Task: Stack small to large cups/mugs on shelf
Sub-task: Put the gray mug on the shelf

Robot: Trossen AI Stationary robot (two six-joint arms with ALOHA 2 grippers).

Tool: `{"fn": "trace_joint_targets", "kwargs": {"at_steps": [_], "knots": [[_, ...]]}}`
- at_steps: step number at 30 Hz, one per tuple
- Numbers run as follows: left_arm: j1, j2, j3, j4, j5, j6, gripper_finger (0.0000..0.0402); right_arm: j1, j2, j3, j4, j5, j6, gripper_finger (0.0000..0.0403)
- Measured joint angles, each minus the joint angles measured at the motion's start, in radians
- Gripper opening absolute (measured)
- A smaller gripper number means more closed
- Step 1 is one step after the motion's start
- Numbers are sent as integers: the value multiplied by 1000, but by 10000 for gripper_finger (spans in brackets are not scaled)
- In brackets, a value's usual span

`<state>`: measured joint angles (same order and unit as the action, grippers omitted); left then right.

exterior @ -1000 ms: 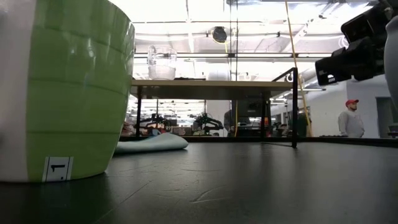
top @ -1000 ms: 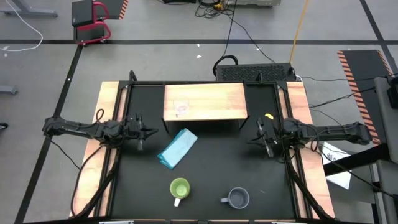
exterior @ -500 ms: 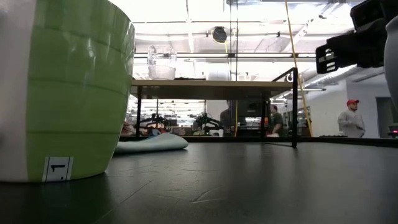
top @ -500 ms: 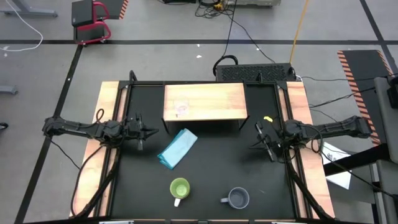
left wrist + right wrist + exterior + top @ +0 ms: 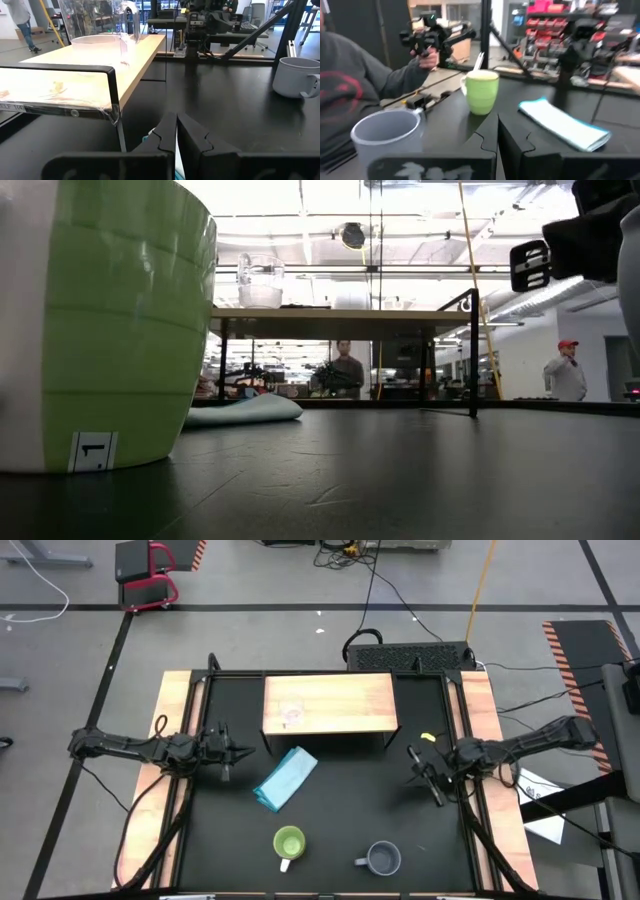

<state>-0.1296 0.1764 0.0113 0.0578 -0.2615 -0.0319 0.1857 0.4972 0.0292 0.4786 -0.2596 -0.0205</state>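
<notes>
I read a "1" on a small white sticker (image 5: 91, 450) low on the lime-green mug (image 5: 120, 330); the shelf (image 5: 60, 85) edge label is only partly legible.

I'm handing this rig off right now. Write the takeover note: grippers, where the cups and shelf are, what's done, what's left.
Left gripper: shut, empty, waiting at the table's left side beside the shelf.
Right gripper: shut, empty, above the table's right side, in front of the shelf's right end.
Shelf: at the back centre of the table.
Clear glass cup: already on the shelf, left part.
Lime-green mug: on the table near the front edge, centre-left.
Grey-blue mug: on the table near the front edge, to the green mug's right.
Light blue cloth: lies between shelf and mugs.
Done: glass cup placed.
Left: both mugs still need to go on the shelf.
</notes>
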Motion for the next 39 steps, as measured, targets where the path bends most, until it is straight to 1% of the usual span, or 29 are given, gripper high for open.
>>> {"fn": "trace_joint_targets", "kwargs": {"at_steps": [5, 11, 20, 27, 34, 37, 39], "knots": [[0, 0, 0, 0, 0, -6, 3, 70, 78, 38, 33, 0, -2, 0], [0, 0, 0, -2, 0, -20, 19, 157, 181, 111, 98, 0, -48, 0], [0, 0, 0, -3, 0, -22, 3, 190, 313, 201, 92, 4, -82, 0], [0, 0, 0, -4, 1, -22, 20, 199, 428, 261, 93, 4, -91, 0], [0, 0, 0, -4, 1, -16, 3, 291, 546, 342, 85, -2, -131, 0], [0, 0, 0, -5, 1, -16, 10, 325, 573, 384, 36, 2, -134, 0], [0, 0, 0, -5, 1, -16, 17, 340, 591, 410, -3, 34, -122, 0]]}}
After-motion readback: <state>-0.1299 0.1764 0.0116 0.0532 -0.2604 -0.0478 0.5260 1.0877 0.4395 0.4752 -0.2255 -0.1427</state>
